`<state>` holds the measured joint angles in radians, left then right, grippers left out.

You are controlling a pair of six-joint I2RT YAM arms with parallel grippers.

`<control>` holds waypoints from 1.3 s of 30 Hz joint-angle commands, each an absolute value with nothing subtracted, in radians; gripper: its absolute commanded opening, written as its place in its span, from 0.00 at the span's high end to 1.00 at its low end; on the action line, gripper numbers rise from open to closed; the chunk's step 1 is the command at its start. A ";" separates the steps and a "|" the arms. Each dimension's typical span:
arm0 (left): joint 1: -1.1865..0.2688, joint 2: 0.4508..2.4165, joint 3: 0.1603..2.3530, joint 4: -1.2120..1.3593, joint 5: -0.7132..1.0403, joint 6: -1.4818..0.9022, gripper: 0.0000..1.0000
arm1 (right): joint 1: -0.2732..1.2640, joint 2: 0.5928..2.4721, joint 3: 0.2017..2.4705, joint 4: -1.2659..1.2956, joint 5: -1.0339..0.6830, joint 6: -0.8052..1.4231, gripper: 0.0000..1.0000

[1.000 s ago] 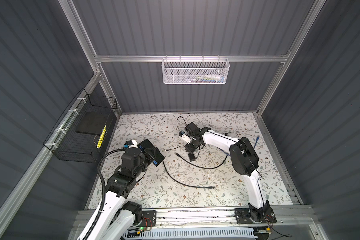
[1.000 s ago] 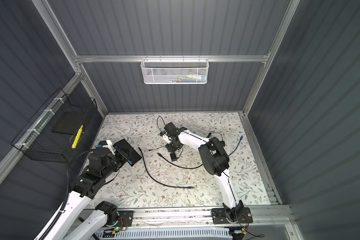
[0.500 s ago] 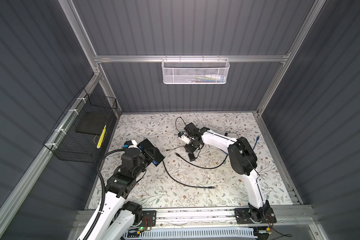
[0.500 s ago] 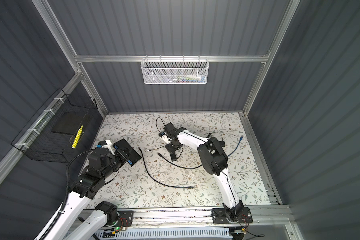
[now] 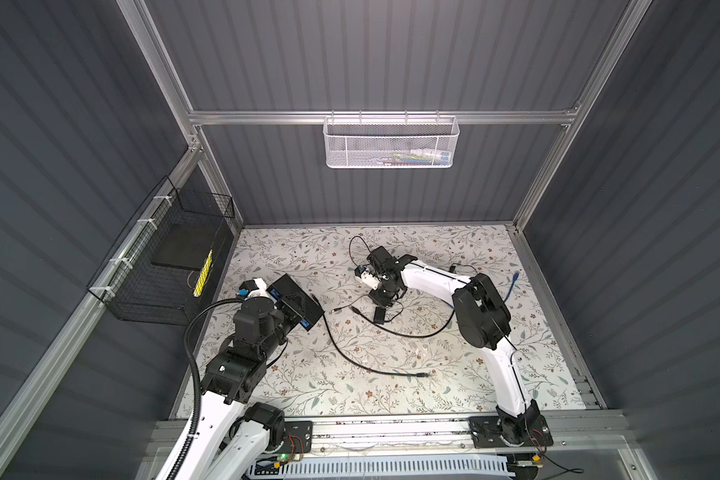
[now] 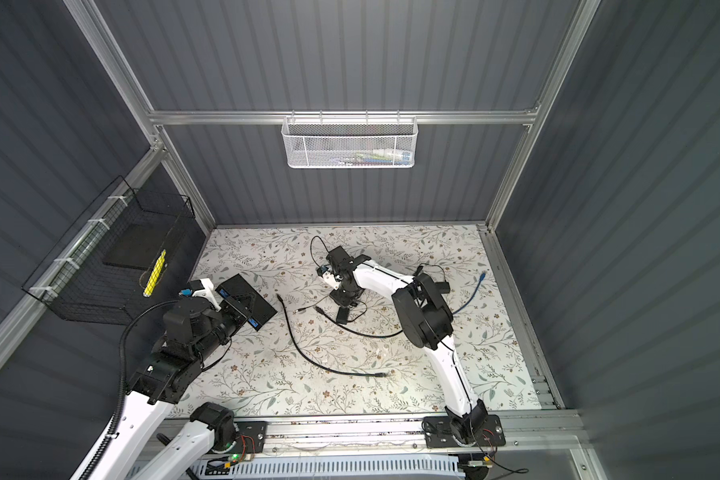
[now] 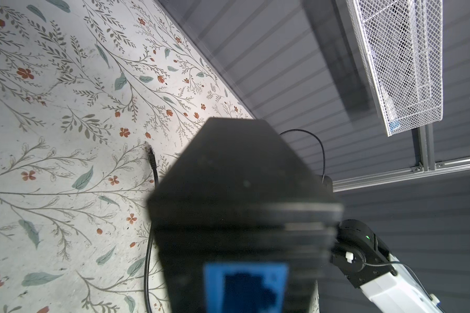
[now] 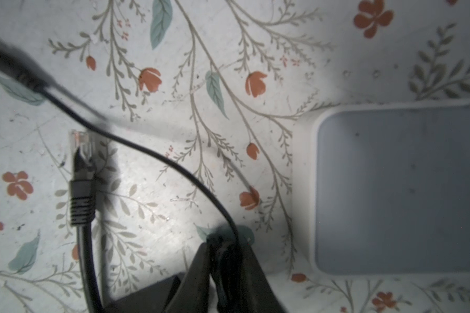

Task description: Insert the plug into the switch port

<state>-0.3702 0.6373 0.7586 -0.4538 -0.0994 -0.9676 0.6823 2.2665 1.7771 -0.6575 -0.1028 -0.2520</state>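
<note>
1. The left gripper [image 5: 284, 319] has its fingers clamped on the black switch [image 5: 294, 300], by the left edge of the bench [image 5: 391, 399], about midway along it. Whether the switch touches the bench I cannot tell. That clamp wants to be firm and the body level, since any insertion push lands on it.
2. The blue port [image 7: 246, 287] shows in the left wrist view, close under the camera. In a top view the blue-marked side seems to face the left arm, not the bench middle. I judge it needs turning toward the incoming plug before anything is offered up.
3. The right gripper [image 8: 223, 260] is down near the bench middle, toward the back edge. Its fingers are drawn narrow on a thin cable [image 8: 158, 154] that runs in between them. That cable ends in a blurred barrel plug [image 8: 14, 69].
4. An Ethernet plug [image 8: 82, 173], with a clear head and black boot, lies flat on the bench, apart from the fingers. The thin cable crosses just past its tip. The blue port's stepped opening looks made for this one, so I cannot say for sure which plug is meant.
5. The hold is on the cable, well back from the barrel plug, so that end will likely droop and swing. Better to lift slowly, clear of the Ethernet plug, and regrip on the plug body before aiming.
6. Watch the loose cables lying between the two arms: a snag could drag the plug off line.
</note>
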 commanded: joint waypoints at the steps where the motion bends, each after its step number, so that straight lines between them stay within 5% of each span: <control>1: -0.364 0.620 0.794 -0.458 -0.117 -0.946 1.00 | 0.685 2.202 1.743 -0.660 -0.109 -0.265 0.83; 20: -0.364 0.553 0.748 -0.509 -0.121 -0.957 1.00 | 0.665 1.813 1.487 -0.560 -0.199 -0.162 0.89; 39: -0.364 0.544 0.686 -0.460 -0.049 -0.990 1.00 | 0.655 1.239 0.981 -0.558 -0.172 0.237 0.88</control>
